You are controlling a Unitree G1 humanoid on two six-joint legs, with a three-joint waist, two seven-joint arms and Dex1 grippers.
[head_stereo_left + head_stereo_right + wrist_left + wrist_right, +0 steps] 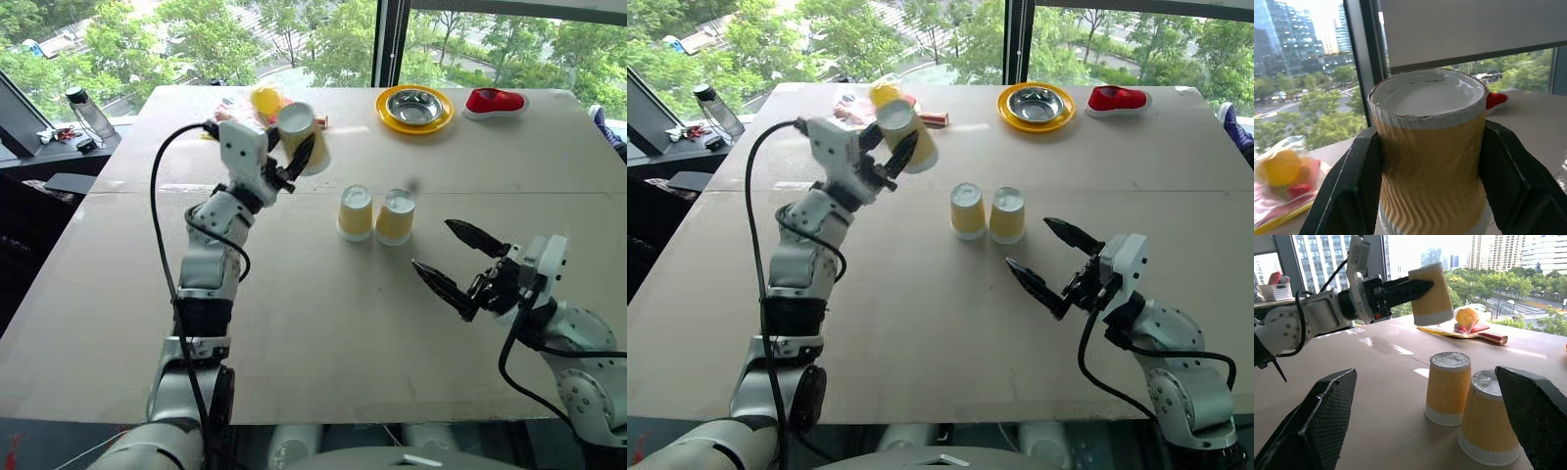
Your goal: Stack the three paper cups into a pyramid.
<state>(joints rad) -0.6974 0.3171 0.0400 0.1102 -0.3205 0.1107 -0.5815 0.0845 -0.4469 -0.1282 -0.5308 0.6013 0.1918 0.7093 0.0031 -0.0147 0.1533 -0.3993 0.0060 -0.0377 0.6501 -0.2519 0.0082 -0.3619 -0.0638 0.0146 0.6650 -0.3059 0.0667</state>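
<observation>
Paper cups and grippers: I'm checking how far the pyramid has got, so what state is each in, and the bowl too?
Held paper cup: lifted off the table, upside down and tilted, clamped by the left gripper.
Two paper cups on the table: upside down, side by side, nothing stacked on them.
Left gripper: shut on the held cup.
Right gripper: open, empty, near the two cups.
Steel bowl: upright on the yellow plate.

Two paper cups (375,214) are set upside down, side by side and touching, near the middle of the table (323,333). A third paper cup (300,137) is held up in the air by the left gripper (292,149), to the left of and beyond the pair. The right gripper (460,264) is placed near and right of the pair. A plate with a bowl (415,109) is found at the far edge, with a shoe (494,101) to its right.
</observation>
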